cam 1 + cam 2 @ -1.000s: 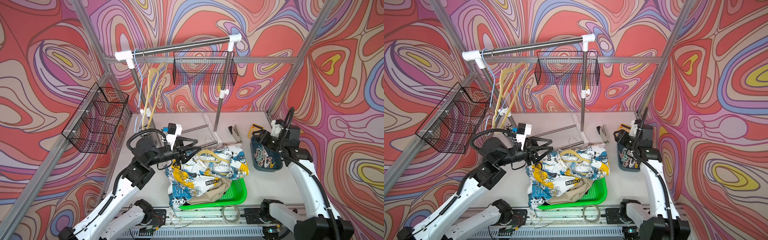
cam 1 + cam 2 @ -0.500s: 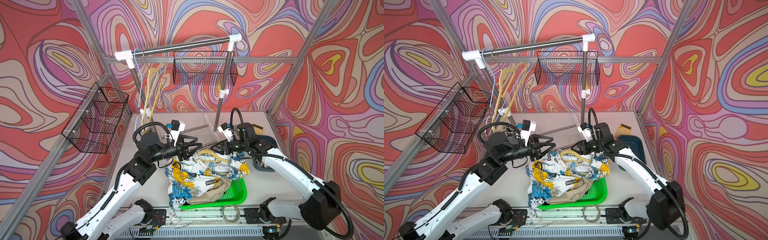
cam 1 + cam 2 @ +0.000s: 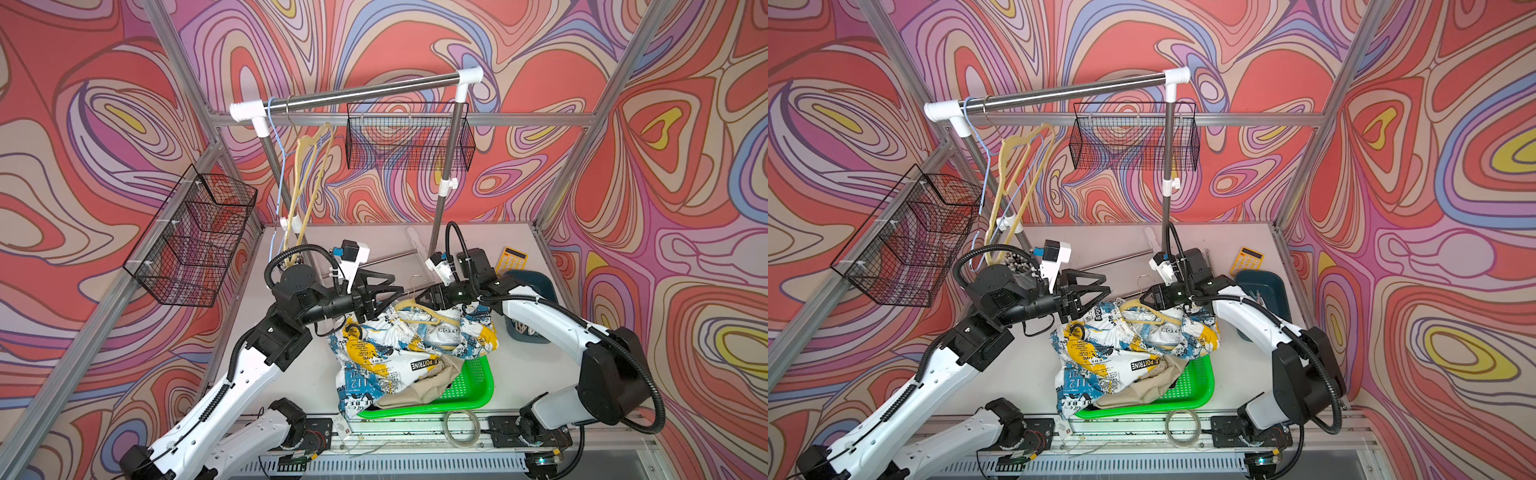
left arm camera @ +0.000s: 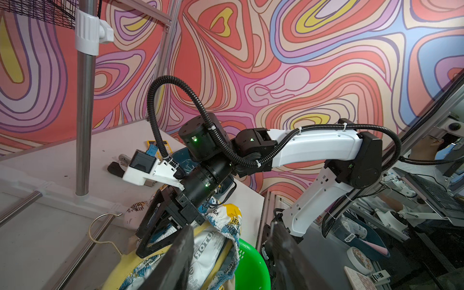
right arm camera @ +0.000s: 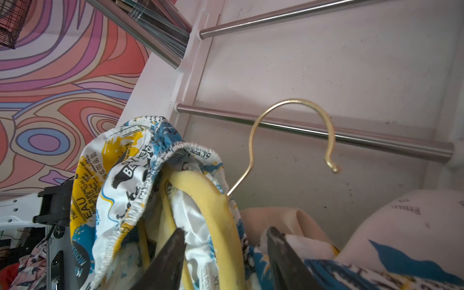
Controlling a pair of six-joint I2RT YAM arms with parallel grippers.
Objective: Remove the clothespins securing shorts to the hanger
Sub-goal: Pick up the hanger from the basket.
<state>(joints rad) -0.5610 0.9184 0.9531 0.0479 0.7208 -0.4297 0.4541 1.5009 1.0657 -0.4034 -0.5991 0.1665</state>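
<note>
The shorts (image 3: 399,345) with the blue and yellow print lie in a heap on the counter (image 3: 320,386). They hang partly over the green tray (image 3: 473,382), and a beige pair (image 3: 432,384) is under them. They are on a yellow hanger (image 5: 208,195), and its gold hook (image 5: 293,105) sticks out past the cloth. I cannot spot a clothespin on the cloth; the folds may hide them.

The right gripper (image 5: 226,238) has its jaws apart, one on each side of the hanger's yellow arm and the waistband. They are not squeezing anything yet. The left gripper (image 4: 231,241) is high above the heap. Its jaws are also apart, with cloth below the gap, and it does not look like it holds anything.

I think the job now is to find a pin and pinch it. To do it well, one arm should hold the hanger firm so the heap does not slide. The other should grab the pin by its tail ends, squeeze so its mouth opens, then pull it straight off. Grabbing cloth too would drag the shorts along. The pin could then go in the blue bin (image 3: 536,277).
</note>
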